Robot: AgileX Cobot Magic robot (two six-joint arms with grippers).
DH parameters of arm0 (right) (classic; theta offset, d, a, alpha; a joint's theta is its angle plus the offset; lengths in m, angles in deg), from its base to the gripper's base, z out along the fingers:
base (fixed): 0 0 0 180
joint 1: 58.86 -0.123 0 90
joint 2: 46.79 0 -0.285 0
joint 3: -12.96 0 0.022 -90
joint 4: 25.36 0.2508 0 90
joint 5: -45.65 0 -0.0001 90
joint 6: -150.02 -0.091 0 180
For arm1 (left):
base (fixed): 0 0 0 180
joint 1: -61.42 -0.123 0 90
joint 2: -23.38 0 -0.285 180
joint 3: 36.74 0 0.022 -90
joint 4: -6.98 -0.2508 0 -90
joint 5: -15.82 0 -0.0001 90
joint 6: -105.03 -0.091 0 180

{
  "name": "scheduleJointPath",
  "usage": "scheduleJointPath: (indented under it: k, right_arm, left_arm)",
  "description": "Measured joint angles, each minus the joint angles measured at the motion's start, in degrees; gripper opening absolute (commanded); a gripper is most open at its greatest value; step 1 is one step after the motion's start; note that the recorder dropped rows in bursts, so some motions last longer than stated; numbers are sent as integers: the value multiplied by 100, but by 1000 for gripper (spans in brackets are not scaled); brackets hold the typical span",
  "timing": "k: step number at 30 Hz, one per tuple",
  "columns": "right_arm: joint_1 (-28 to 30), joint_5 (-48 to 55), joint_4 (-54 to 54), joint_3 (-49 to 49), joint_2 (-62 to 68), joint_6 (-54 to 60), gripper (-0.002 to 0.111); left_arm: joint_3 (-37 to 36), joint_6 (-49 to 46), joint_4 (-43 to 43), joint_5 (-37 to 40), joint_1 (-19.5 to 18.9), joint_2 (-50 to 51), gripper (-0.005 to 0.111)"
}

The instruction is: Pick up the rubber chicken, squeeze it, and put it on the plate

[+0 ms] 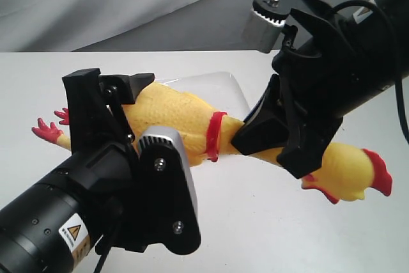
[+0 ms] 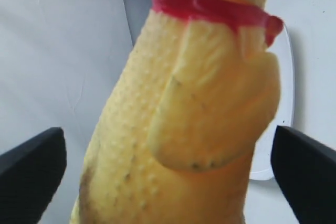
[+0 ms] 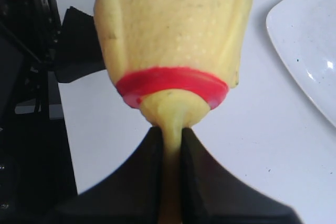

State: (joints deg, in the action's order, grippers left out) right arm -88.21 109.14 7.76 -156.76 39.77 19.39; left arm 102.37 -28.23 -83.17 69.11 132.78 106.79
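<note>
**Rubber chicken (image 1: 172, 116) carried by a thin pinch at the neck**

My right hand (image 3: 170, 142) is clamped narrow on the neck (image 3: 169, 111), just past the red band (image 3: 173, 83). The rubber there is squashed almost flat between the fingers. That pinch looks like the only thing carrying the toy. It hangs in the air above the surface (image 1: 268, 222), with the head out on one side of the hand and the body and feet on the other.

My left hand (image 2: 168, 171) stands wide, one finger on each side of the bumpy body. As far as I can see, it touches neither flank.

I see three risks. The soft rubber could slide through the pinch under the long body's weight. If the left hand closes off-centre, the body could twist or squirt out. The plate (image 3: 310, 40) lies near, partly under the body, and the toy looks longer than it. A careless release could let the toy tip over the rim.
</note>
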Motion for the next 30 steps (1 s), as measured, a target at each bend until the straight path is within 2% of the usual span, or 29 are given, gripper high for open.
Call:
scheduleJointPath:
  k: [3,5,7,10,11,20,23,26,27,29,30]
  right_arm:
    - [0,0,0,0,0,0,0]
    - [0,0,0,0,0,0,0]
    - [0,0,0,0,0,0,0]
    - [0,10,0,0,0,0,0]
    - [0,10,16,0,0,0,0]
    - [0,10,28,0,0,0,0]
    - [0,10,28,0,0,0,0]
    - [0,10,28,0,0,0,0]
    - [0,10,28,0,0,0,0]
    - [0,10,28,0,0,0,0]
    - [0,10,28,0,0,0,0]
  left_arm:
    - [0,24,-48,19,0,0,97]
    - [0,24,-76,34,0,0,85]
    - [0,24,-86,34,0,0,60]
    - [0,40,-15,48,0,0,8]
    - [0,40,41,48,0,0,0]
    - [0,-147,148,-15,0,0,2]
    - [0,-170,73,-15,0,0,12]
    - [0,-181,25,-15,0,0,40]
    - [0,-181,25,-15,0,0,59]
    - [0,-186,25,-4,0,0,85]
    - [0,-186,25,-4,0,0,94]
